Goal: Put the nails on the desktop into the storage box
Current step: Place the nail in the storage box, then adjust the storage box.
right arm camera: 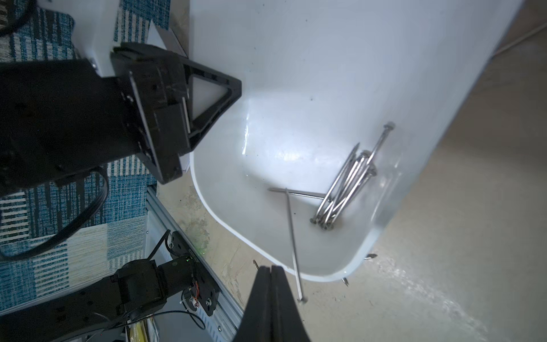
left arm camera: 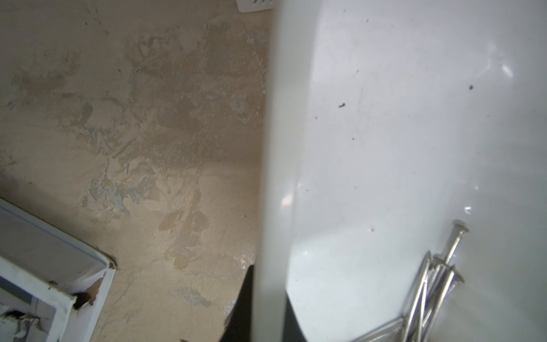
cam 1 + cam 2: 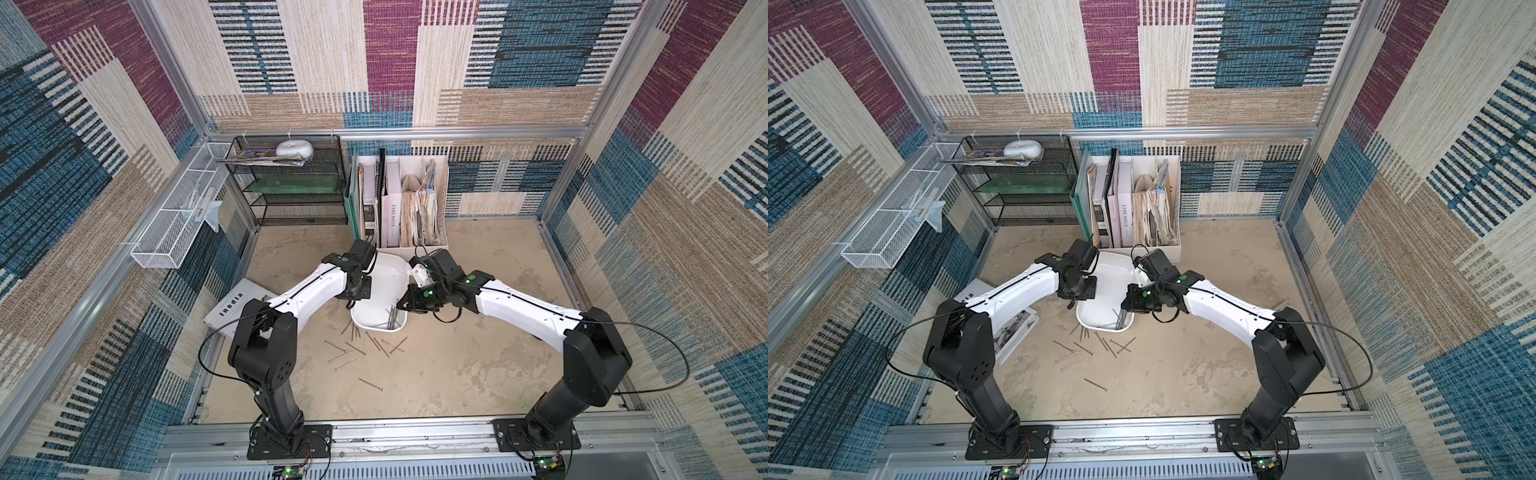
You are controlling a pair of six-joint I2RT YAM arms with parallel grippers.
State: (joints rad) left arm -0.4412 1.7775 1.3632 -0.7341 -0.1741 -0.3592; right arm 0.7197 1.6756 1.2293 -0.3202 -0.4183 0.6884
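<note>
Right wrist view: grey nails (image 1: 343, 183) heaped in white storage box (image 1: 296, 59); right hand (image 1: 270, 269) shut, left hand (image 1: 229, 88) gripping its wall.

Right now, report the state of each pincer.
Left pincer: closed on the wall of the storage box.
Right pincer: closed, holding nothing.

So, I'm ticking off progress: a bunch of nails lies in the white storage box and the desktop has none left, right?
Not quite: the bunch of nails does lie in the storage box, but both top views show several loose nails scattered on the desktop near it.
</note>
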